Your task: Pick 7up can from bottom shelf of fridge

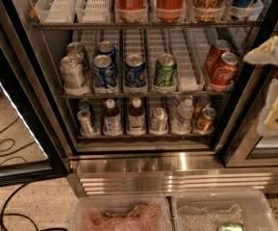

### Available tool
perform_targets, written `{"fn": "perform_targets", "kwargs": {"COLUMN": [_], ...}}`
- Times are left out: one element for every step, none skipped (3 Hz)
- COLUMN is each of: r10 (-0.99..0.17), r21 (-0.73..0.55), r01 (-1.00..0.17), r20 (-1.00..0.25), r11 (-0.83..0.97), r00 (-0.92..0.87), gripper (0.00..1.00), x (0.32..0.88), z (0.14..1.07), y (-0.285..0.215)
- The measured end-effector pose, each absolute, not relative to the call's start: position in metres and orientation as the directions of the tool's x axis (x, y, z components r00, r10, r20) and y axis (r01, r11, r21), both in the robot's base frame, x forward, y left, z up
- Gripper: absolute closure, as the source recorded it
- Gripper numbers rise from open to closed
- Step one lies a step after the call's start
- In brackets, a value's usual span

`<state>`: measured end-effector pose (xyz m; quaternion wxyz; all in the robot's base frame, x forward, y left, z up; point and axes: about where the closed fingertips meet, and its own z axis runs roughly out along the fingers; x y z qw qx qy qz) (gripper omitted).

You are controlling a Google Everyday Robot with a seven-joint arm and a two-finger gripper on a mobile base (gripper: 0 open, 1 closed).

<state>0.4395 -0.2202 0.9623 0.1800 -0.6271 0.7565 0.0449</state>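
The 7up can (pixel 158 120) stands untouched on the bottom shelf (pixel 143 136); the gripper (pixel 271 83) hangs at three o'clock, fingers apart and empty; reach and grasp are left.

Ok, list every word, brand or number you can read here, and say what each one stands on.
"Coca…", white script cut off by the picture's top edge: red bottle on the top rack.
White script, too blurred to read: red cans on the middle rack.
Labels of the pale silver-grey 7up can on the bottom shelf, blue cans, green can: too small to read.
Cream gripper at the right edge: no text.
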Motion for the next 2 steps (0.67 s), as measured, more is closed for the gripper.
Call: {"fn": "perform_targets", "kwargs": {"r10": [-0.872,-0.826], "r21": [-0.042,-0.047], "r01": [-0.999,-0.999], "r20": [-0.489,-0.563], "r11": [0.023,-0.015], "r00": [0.001,0.039], "gripper": [0.0,0.0], "x": [0.427,0.426], "z": [0.934,0.942], "y": [-0.184,-0.164]}}
